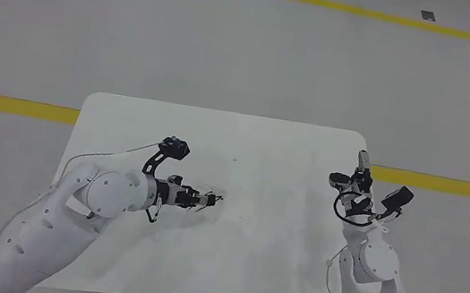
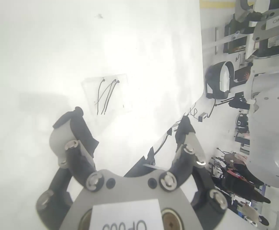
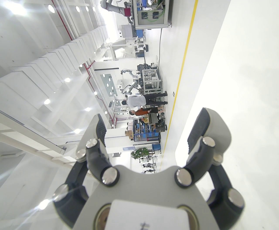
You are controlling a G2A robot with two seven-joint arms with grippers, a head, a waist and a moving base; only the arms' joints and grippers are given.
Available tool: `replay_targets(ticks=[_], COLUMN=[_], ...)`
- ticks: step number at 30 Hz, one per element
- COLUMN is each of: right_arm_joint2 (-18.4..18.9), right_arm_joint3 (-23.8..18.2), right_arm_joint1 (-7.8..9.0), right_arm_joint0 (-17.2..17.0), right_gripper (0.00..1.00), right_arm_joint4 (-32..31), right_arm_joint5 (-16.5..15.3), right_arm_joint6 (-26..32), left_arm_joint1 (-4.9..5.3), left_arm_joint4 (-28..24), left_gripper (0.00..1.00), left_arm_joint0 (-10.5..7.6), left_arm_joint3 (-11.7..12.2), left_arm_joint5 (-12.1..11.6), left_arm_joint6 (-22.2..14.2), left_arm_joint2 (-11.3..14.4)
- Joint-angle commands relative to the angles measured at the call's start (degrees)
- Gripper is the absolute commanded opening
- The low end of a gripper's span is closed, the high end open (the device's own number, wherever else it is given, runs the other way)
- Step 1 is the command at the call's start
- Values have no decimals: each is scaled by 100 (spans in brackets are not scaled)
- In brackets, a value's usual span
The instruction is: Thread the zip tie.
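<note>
Three thin black zip ties lie side by side on a clear plastic sheet on the white table. My left gripper hovers open just short of the sheet, with nothing between its fingers. From above, the left gripper sits at the table's left-centre, right beside the zip ties. My right gripper is raised at the table's right edge, far from the ties. In its own wrist view the right gripper stands open and empty, pointing out past the table edge.
A small dark speck marks the table behind the sheet. The table's middle is bare white surface between the two arms. A yellow floor line runs past the table's right side.
</note>
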Motion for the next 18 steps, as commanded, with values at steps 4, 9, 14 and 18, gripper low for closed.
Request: replay_targets(ticks=[4, 9, 14, 18], right_arm_joint2=[0, 0, 0, 0], right_arm_joint3=[0, 0, 0, 0], right_arm_joint1=[0, 0, 0, 0], right_arm_joint0=[0, 0, 0, 0], right_gripper=[100, 100, 100, 100], right_arm_joint4=[0, 0, 0, 0], right_arm_joint5=[0, 0, 0, 0], right_arm_joint6=[0, 0, 0, 0], left_arm_joint1=[0, 0, 0, -22], left_arm_joint4=[2, 2, 34, 231], left_gripper=[100, 100, 100, 100], left_arm_joint0=[-1, -1, -43, -615], left_arm_joint3=[0, 0, -29, 138], left_arm_joint5=[0, 0, -65, -111], left_arm_joint6=[-8, -8, -88, -823], left_arm_joint2=[1, 1, 43, 387])
